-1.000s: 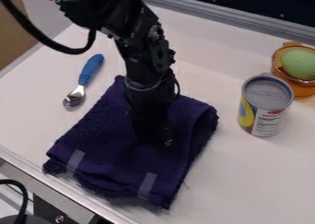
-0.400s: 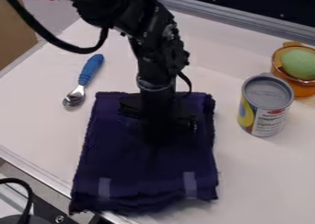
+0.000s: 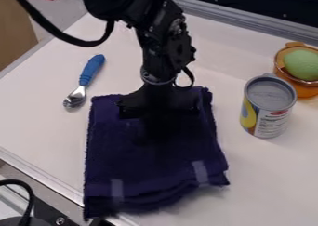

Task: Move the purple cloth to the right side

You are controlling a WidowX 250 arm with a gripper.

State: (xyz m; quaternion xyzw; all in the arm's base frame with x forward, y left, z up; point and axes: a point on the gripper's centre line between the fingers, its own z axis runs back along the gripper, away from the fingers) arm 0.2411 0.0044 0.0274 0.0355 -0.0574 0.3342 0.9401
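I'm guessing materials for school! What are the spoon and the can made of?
The spoon has a shiny silvery metal bowl and a smooth blue handle, probably plastic. The can looks like metal: grey rim, maybe paper label.

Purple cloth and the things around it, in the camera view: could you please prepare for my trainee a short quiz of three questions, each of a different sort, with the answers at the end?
1. True or false: the can stands upright on the white work surface.
2. Fill in the number: near the lower edge of the purple cloth, as the view shows it, there are ____ pale strips.
3. Choose one. Where is the blue-handled utensil?
a) inside the orange bowl
b) on the work surface, to the left of the cloth in the view
c) on top of the cloth

Key: 1 true; 2 two; 3 b
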